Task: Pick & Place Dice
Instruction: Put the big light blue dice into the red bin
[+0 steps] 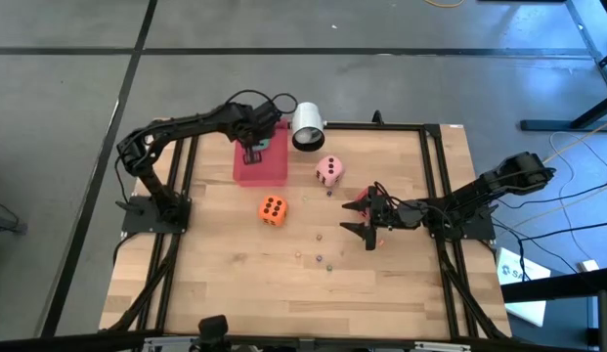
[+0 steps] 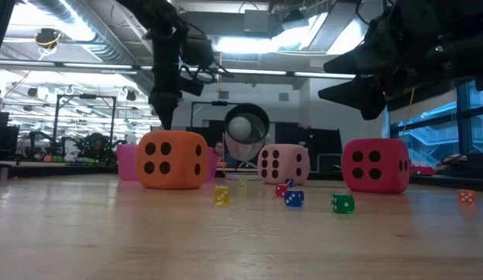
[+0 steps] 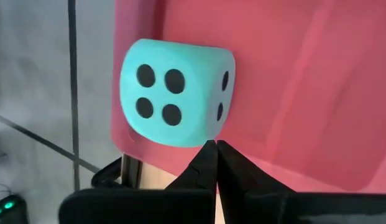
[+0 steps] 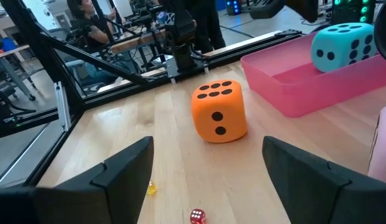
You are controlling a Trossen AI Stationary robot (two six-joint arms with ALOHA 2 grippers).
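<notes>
My right claw point(image 1: 369, 216), jaws spread and empty, hovers over the desk point(image 1: 381, 284); the red die point(image 1: 359, 203) lies just at its eleven o'clock.

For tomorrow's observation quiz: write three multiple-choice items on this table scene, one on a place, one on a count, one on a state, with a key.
1. Where is the green die?
A. In the pink tray
B. On the bare wood
C. On the orange die

2. How many pips show on the top of the orange die?
A. Two
B. Four
C. Six

3. How does the right pincer stand?
A. Shut on the pink die
B. Open and empty
C. Shut on nothing

Key: 1 A, the left wrist view shows it lying on the tray's floor, by the wall; 2 C, the right wrist view shows six; 3 B, its fingers stand wide apart with nothing between them, facing the orange die.
</notes>
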